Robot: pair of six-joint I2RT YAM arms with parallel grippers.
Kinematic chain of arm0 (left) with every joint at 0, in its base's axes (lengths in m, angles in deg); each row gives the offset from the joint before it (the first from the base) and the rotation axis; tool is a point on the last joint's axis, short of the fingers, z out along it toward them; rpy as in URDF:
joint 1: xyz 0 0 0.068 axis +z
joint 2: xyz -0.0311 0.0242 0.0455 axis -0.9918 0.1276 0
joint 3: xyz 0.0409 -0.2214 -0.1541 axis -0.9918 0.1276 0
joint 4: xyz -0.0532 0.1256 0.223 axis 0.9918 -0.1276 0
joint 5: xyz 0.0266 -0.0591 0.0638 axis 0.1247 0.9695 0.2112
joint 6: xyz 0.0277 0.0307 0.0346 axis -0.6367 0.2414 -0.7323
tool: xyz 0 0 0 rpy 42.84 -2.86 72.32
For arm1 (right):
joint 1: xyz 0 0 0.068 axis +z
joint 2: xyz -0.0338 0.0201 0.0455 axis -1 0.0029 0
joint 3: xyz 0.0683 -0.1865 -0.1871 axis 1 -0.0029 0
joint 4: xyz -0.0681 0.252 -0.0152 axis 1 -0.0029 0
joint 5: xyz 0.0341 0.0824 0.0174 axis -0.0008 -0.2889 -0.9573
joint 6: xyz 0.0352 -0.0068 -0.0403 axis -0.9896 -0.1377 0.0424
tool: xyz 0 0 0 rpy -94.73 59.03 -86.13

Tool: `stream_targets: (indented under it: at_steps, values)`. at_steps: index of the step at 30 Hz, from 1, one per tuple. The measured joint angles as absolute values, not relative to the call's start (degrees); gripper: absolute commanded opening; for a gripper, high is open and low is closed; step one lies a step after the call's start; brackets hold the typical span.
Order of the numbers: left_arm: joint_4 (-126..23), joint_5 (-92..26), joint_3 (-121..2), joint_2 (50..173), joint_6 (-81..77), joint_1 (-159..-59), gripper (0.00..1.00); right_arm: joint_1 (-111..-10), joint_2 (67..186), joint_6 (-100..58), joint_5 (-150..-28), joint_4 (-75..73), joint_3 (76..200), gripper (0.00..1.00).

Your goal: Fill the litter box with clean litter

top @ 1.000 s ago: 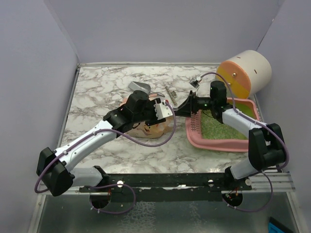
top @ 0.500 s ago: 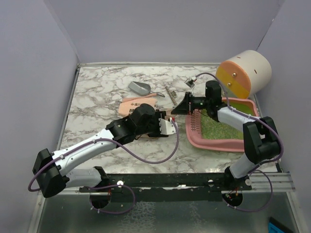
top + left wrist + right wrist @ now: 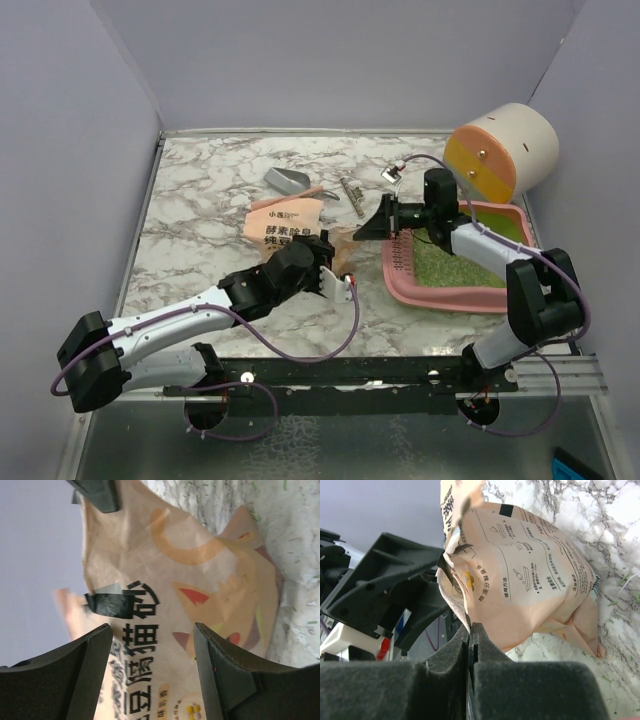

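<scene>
Litter box (image 3: pixel 440 297), holding pale-green litter (image 3: pixel 440 268), at the right of the marbled counter (image 3: pixel 200 190); lilac walls (image 3: pixel 350 60) around. Just left of it, I see the right jaws pinched on the tan bag (image 3: pixel 290 222); left jaws apart above it.

The left arm (image 3: pixel 165 322) and right arm (image 3: pixel 487 247) share white links and bulky black joints; a purple cable (image 3: pixel 355 305) trails along each. Fingers (image 3: pixel 225 680) are matte black wedges.

A tan printed bag (image 3: pixel 288 222) sits mid-tabletop (image 3: pixel 200 200). A grey scoop (image 3: pixel 287 180) lies just beyond it, and a cream-orange-yellow cylinder (image 3: pixel 505 148) stands far right.
</scene>
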State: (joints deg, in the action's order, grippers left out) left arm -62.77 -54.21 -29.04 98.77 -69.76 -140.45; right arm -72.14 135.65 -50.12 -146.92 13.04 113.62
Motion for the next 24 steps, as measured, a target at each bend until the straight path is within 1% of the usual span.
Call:
stream_targets:
  at_steps: [3, 8, 16, 20, 24]
  values:
    - [-58.6, -55.2, -27.6, 98.6, -72.1, -140.5, 0.69, -72.1, 133.5, -48.5, -147.0, 10.4, 112.5, 0.01]
    - [-54.5, -56.3, -25.1, 98.6, -75.3, -140.5, 0.71, -72.1, 131.6, -41.2, -147.1, 3.8, 112.5, 0.01]
    - [-54.5, -58.2, -23.8, 100.5, -78.7, -140.3, 0.73, -72.2, 131.3, -28.7, -148.1, -7.1, 112.6, 0.01]
    - [-57.5, -59.1, -26.3, 102.4, -79.8, -139.7, 0.74, -72.2, 130.0, -24.9, -147.9, -10.9, 112.6, 0.01]
    - [-67.5, -57.4, -36.4, 104.1, -76.5, -138.2, 0.74, -72.2, 128.7, -23.3, -147.8, -12.8, 112.6, 0.01]
